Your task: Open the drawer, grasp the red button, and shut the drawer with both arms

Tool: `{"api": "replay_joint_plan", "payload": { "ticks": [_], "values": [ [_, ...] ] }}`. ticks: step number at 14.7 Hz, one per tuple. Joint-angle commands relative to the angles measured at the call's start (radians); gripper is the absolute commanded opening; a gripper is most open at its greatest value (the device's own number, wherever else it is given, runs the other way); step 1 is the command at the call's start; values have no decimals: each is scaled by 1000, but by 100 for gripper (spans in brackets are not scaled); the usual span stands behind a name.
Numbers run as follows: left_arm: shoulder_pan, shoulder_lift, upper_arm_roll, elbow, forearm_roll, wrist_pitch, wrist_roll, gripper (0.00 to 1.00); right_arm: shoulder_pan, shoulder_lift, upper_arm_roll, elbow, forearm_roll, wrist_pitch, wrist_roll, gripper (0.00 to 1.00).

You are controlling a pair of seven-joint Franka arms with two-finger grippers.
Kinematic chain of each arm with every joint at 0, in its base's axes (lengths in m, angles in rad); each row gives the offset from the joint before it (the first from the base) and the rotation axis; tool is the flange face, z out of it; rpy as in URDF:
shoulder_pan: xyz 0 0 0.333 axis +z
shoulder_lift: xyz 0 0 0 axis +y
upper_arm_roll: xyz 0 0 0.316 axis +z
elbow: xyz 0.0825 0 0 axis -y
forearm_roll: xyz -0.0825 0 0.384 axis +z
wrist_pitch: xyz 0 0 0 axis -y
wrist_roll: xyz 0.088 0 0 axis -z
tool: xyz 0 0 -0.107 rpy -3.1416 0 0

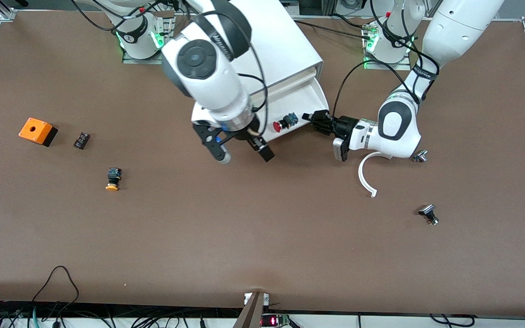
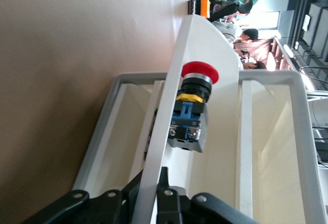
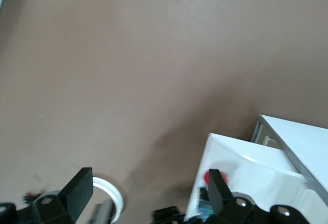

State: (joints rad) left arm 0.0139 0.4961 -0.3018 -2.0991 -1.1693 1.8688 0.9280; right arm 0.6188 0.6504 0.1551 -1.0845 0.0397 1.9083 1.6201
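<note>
The drawer [image 1: 306, 98] stands pulled out of the white cabinet [image 1: 285, 45] toward the front camera. The button [image 1: 284, 123], with a red cap and a black-and-blue body, lies on its side inside the drawer near the front wall. My left gripper [image 1: 318, 121] is shut on the drawer's thin white wall [image 2: 154, 147], one finger on each face, with the button [image 2: 193, 107] just past it. My right gripper [image 1: 243, 152] hangs open over the drawer's front corner. In the right wrist view one fingertip [image 3: 216, 179] partly covers the button's red cap [image 3: 208, 177].
An orange box with a hole [image 1: 37, 131], a small black part [image 1: 81, 140] and a yellow-capped button [image 1: 113, 179] lie toward the right arm's end. A white curved strip [image 1: 366, 175] and two metal parts [image 1: 421, 156] [image 1: 429, 214] lie toward the left arm's end.
</note>
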Motion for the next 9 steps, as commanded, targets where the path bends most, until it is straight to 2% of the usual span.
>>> {"api": "replay_joint_plan", "payload": {
  "ticks": [1,2,6,9],
  "values": [
    [-5,38,13,67,33,33,-50,78,74,57,-12,44,-41,0,46,99],
    [-3,33,13,68,34,29,-49,100,96,72,-12,46,-53,5,49,99],
    [23,12,16,112,57,24,-110,100,150,129,-12,44,-76,52,113,99],
    [55,10,18,195,134,-61,-268,100,177,153,-11,38,-76,58,123,99]
  ]
}}
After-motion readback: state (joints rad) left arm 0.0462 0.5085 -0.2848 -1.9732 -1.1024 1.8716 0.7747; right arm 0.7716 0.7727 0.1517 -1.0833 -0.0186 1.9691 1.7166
